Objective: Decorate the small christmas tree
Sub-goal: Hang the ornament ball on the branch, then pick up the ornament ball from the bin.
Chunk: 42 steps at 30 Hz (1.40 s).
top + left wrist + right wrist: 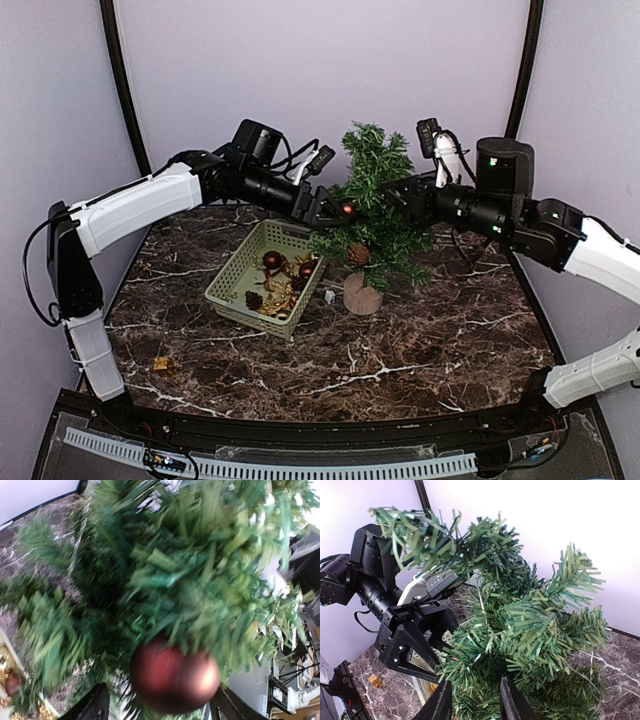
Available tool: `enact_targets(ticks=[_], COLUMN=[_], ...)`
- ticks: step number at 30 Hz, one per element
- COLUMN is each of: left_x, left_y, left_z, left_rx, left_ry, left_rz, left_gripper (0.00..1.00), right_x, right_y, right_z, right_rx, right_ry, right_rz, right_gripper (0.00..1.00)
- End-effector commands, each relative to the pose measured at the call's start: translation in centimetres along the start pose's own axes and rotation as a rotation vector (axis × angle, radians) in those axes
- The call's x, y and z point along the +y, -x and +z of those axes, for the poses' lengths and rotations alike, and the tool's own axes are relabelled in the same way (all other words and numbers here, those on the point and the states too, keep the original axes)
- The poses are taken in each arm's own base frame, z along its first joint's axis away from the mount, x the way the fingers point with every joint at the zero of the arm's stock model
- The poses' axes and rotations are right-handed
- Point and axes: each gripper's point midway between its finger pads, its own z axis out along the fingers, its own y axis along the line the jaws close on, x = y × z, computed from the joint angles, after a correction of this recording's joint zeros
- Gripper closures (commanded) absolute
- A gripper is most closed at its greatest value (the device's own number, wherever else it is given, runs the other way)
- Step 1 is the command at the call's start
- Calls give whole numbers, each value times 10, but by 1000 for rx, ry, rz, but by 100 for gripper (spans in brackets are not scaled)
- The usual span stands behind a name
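Two tools flank the tree [372, 200]: left tool [328, 208], spread around a ball [175, 677], apparently hanging it; right tool [472, 700] straddles a branch [485, 655], grip unclear.

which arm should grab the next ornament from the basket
Left. The basket sits on its side of the tree, near the left gripper. The right gripper would have to reach past the tree.

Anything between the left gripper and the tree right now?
Nothing visible does. The left gripper is at the left side of the small christmas tree, with the red ball between its fingers, in among the needles.
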Motion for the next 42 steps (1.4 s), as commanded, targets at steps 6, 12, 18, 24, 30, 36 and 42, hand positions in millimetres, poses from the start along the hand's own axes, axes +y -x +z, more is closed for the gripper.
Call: enact_targets(ticks=[6,12,18,24,30,36,42], left_x=[-29,-33,-11,57,120,181,227], left_y=[18,14,-5,-52,-77,-91,-90], left_z=[-53,-91,-107,-100,-87,-69,-53], left_rx=[-165,-296,-337,-303,-267,-191,-142], left_ry=[14,96,222,420,588,729,850], left_rz=[67,85,-3,-205,-302,-355,-341], left_gripper=[21,17,16,19,24,25,27], right_x=[10,2,-27,-71,-120,-135,-162], right_y=[28,36,29,12,-6,-21,-41], right_z=[-25,-37,-45,-52,-61,-62,-67], right_rx=[-126,-187,-192,-175,-176,-163,-147], right_ry=[62,32,-104,-190,-294,-305,-371], right_rz=[15,29,64,158,240,277,323], right_gripper=[50,24,14,12,10,9,8])
